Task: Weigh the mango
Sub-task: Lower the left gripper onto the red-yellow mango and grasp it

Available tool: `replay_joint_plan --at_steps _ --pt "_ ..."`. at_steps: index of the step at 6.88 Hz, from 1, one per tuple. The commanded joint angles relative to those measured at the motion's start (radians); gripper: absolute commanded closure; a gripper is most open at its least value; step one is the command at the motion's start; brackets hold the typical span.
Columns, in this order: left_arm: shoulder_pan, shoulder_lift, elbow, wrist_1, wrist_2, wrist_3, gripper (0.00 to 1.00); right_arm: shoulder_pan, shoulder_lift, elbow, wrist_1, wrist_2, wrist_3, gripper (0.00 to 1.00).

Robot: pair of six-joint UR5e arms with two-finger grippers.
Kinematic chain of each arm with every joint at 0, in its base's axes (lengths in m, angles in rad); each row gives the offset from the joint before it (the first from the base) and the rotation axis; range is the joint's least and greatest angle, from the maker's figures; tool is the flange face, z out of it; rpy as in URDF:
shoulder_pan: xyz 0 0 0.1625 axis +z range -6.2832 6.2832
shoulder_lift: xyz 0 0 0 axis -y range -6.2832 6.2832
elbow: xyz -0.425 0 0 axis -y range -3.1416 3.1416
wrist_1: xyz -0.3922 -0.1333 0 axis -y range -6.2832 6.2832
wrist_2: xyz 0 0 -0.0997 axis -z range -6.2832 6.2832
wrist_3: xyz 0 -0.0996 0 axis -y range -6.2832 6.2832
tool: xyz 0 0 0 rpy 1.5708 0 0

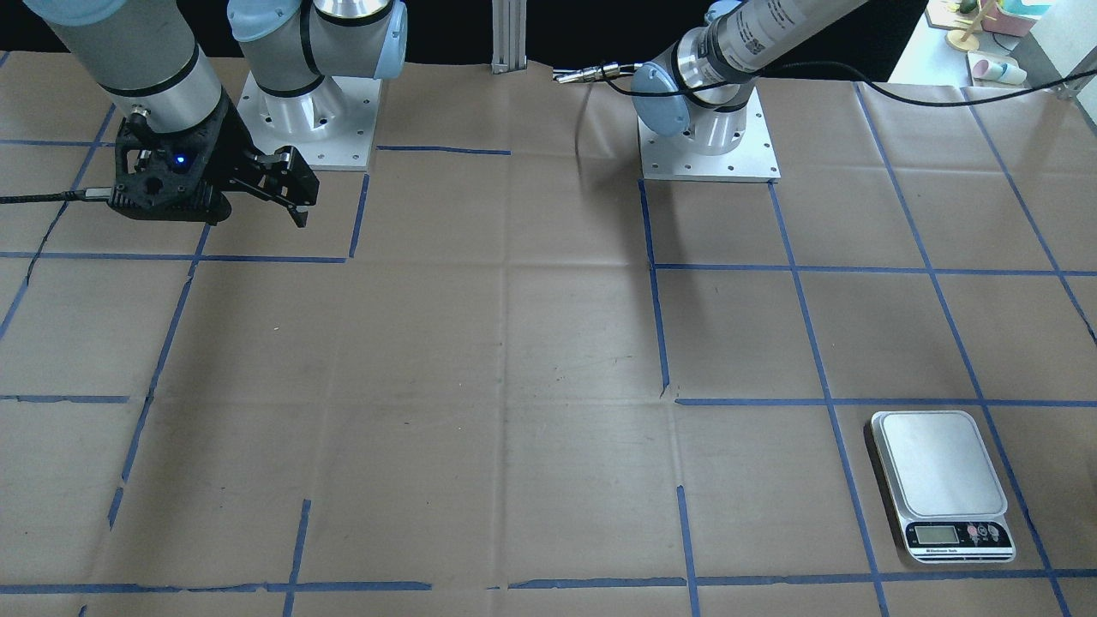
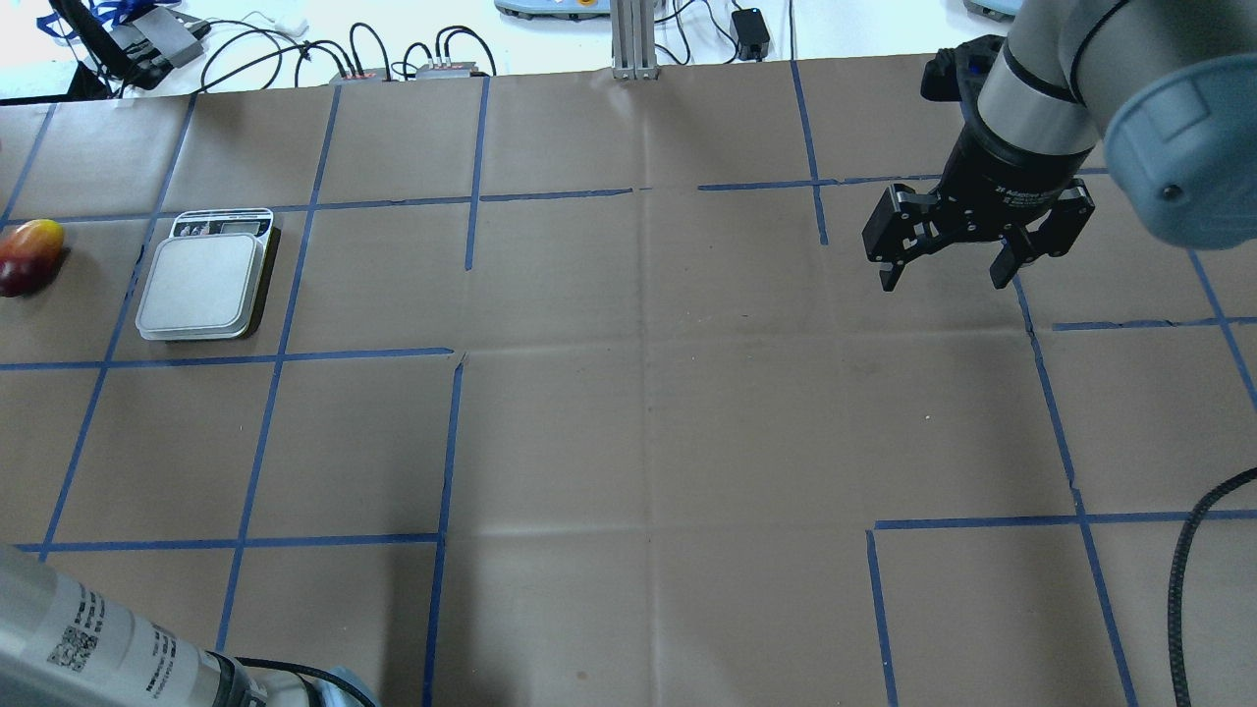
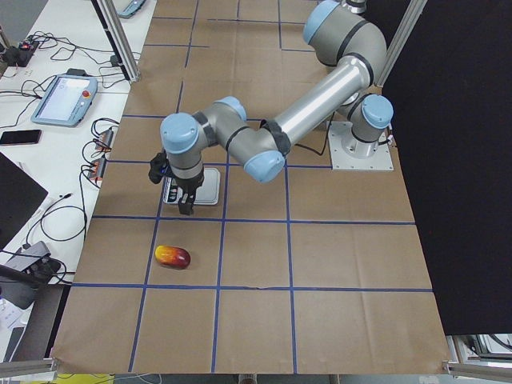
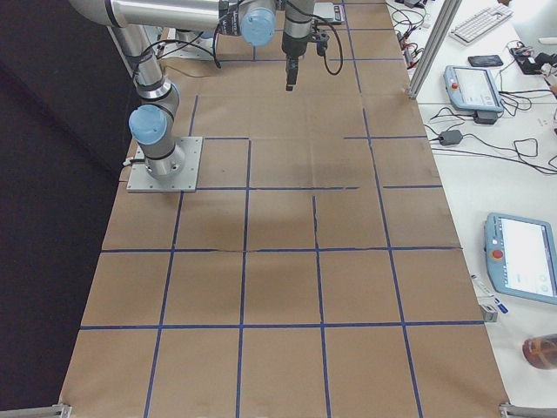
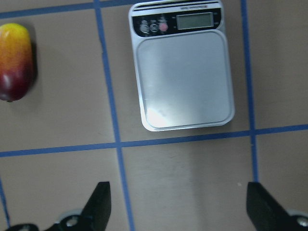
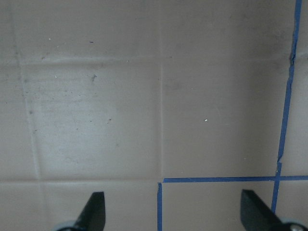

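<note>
Mango (image 2: 29, 257) lies on desk (image 2: 638, 412), far left end, near scale (image 2: 201, 285), not touching. Long axis runs robot-to-far-edge: red end twd robot, yellow end away. Left claw (image 5: 177, 195) hovers by scale, fingers wide. Right claw (image 2: 944, 283) over right side, also wide, holding nothing. Desk: brown paper, blue tape grid. Cables (image 2: 393, 54) on white bench beyond.

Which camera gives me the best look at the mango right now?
The left wrist view: the mango is large there, red to yellow, beside the scale. Exterior left shows it whole but small; overhead catches it at the frame's edge. The other views miss it.
</note>
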Motion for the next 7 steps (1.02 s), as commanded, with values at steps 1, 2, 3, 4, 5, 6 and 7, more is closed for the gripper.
replay_joint_plan --at_steps 1,2,3,4,5,6,7 --pt "0.020 -0.271 0.303 -0.003 -0.016 0.082 0.01 0.000 0.000 0.000 0.000 0.000 0.000 0.00" --pt "0.020 -0.367 0.400 -0.005 -0.030 0.093 0.01 0.000 0.000 0.000 0.000 0.000 0.000 0.00" --pt "0.013 -0.422 0.439 -0.011 -0.030 0.092 0.01 0.000 -0.001 0.000 0.000 0.000 0.000 0.00" --pt "0.006 -0.456 0.434 -0.011 -0.027 0.092 0.01 0.000 0.000 0.000 0.000 0.000 0.000 0.00" --pt "0.004 -0.481 0.434 -0.013 -0.024 0.087 0.01 0.000 0.000 0.000 0.000 0.000 0.000 0.00" --pt "0.004 -0.496 0.431 -0.016 -0.019 0.081 0.01 0.000 0.000 0.000 0.000 0.000 0.000 0.00" --pt "0.004 -0.498 0.428 -0.040 -0.010 0.078 0.01 0.000 -0.001 0.000 0.000 0.000 0.000 0.00"
